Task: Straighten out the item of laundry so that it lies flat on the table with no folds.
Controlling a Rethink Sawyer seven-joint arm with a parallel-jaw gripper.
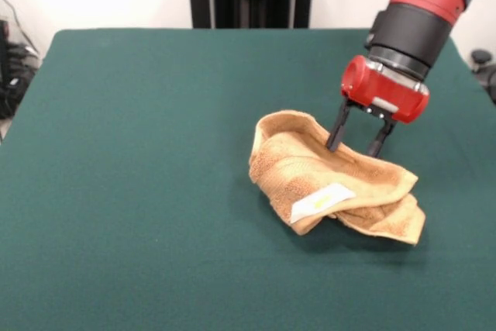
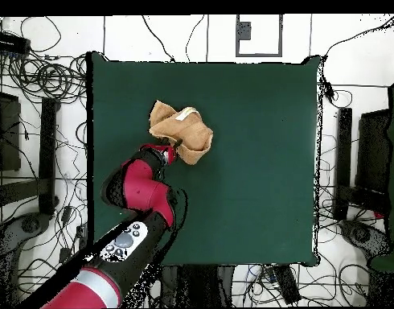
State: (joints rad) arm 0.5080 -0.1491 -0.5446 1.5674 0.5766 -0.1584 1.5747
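Observation:
The item of laundry (image 1: 333, 180) is a tan terry towel, crumpled and folded over on itself right of the middle of the green table (image 1: 139, 153). A white-yellow tag (image 1: 322, 201) shows on its near fold. My gripper (image 1: 356, 143) hangs at the towel's far edge, open, its two black fingers (image 1: 338, 131) spread with the tips touching or just above the cloth. Seen from overhead, the towel (image 2: 182, 129) lies in the upper left part of the table (image 2: 248, 185), and the gripper (image 2: 173, 148) meets its lower edge.
The red arm (image 2: 140, 189) reaches across the table's left side in the overhead view. Cables and stands (image 2: 39, 105) crowd the floor round the table.

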